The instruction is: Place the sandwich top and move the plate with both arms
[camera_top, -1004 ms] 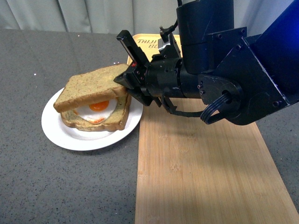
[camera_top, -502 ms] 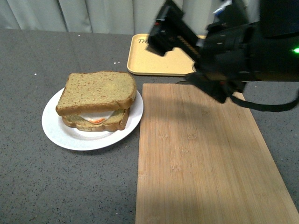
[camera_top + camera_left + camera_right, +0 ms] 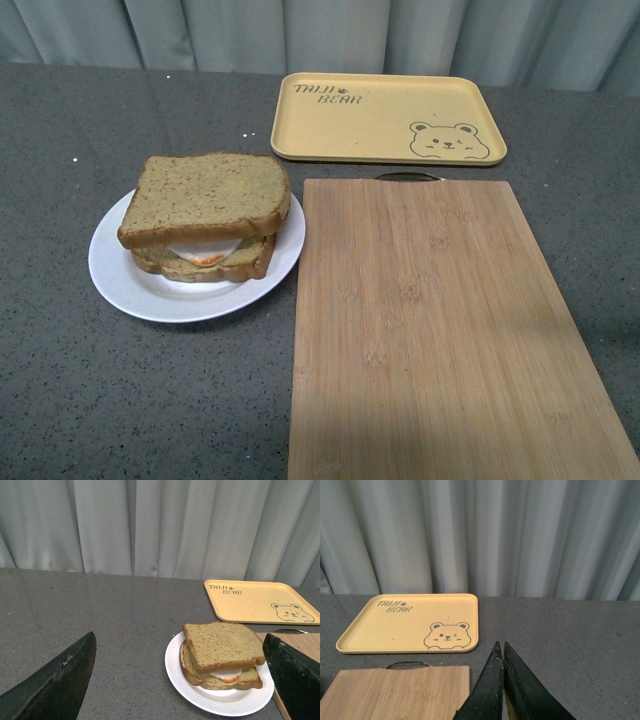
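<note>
Now the right arm is gone from the front view, where it loomed over the cutting board (image 3: 440,330) half a second ago. The sandwich top (image 3: 208,195) lies released on the egg slice (image 3: 215,262), a sliver of egg white showing between them. It sits slightly askew, overhanging toward 9 o'clock. The stack rests on the plate (image 3: 130,285), at 9 o'clock from the board, with the yellow tray (image 3: 385,115) at the board's 12 o'clock.

The right gripper (image 3: 502,644) is clenched on nothing, fingertips pressed together. The left gripper (image 3: 178,636) is spread wide, with the plate framed between its fingers but well apart from them.

Placing looks finished. What remains, I judge, is bringing both arms to the plate's rim to shift it across the tabletop (image 3: 100,400).
</note>
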Controlling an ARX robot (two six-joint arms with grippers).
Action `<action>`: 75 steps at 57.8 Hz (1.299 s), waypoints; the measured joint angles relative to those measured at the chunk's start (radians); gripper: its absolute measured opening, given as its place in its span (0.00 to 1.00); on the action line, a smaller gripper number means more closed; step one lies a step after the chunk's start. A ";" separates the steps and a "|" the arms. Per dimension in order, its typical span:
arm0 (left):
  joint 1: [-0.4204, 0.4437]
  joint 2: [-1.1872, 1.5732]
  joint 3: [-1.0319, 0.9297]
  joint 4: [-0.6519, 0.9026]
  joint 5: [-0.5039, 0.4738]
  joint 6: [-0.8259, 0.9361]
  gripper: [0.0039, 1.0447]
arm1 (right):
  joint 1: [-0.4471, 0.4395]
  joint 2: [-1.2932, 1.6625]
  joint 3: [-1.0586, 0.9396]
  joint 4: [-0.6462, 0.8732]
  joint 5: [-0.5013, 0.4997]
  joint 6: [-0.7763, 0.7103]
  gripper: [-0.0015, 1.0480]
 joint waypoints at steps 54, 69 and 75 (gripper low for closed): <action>0.000 0.000 0.000 0.000 0.000 0.000 0.94 | -0.161 -0.749 -0.165 -0.566 -0.158 -0.002 0.01; 0.000 0.000 0.000 0.000 0.000 0.000 0.94 | -0.161 -0.915 -0.166 -0.721 -0.158 -0.002 0.01; 0.000 0.000 0.000 0.000 0.000 0.000 0.94 | -0.161 -0.969 -0.166 -0.775 -0.158 -0.002 0.01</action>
